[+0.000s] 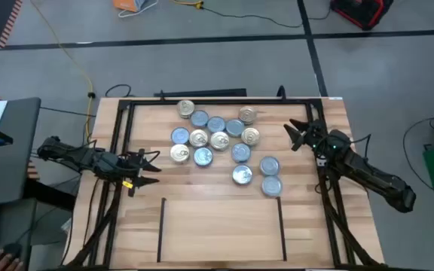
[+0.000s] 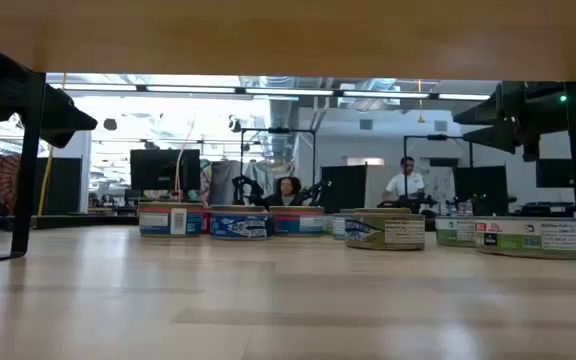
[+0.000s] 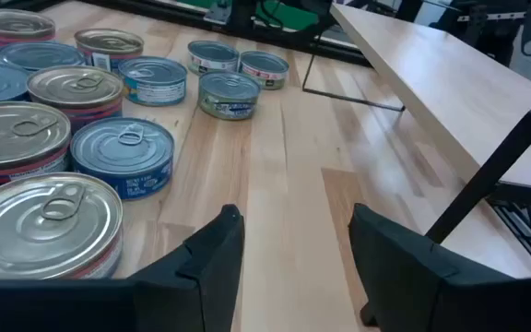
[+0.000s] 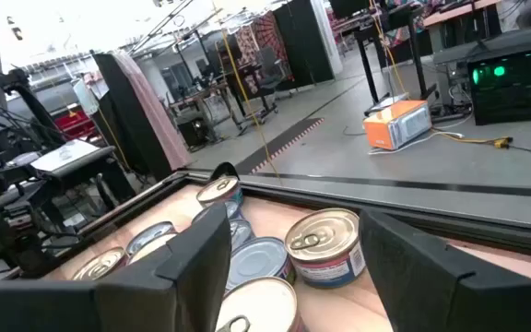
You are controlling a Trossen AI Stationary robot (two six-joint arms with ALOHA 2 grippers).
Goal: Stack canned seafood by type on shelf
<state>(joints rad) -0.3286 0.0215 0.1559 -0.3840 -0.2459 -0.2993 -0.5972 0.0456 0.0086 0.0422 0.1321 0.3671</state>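
gold and silver tins crowded mid-table, shelf patch bare.
the canned seafood (image 1: 221, 143) sits packed tin against tin, behind the shelf (image 1: 221, 229). left claw (image 1: 151, 159) and right claw (image 1: 292, 135) both hang open, empty. reaching in could shove neighbours, or perhaps pinch two tins together.
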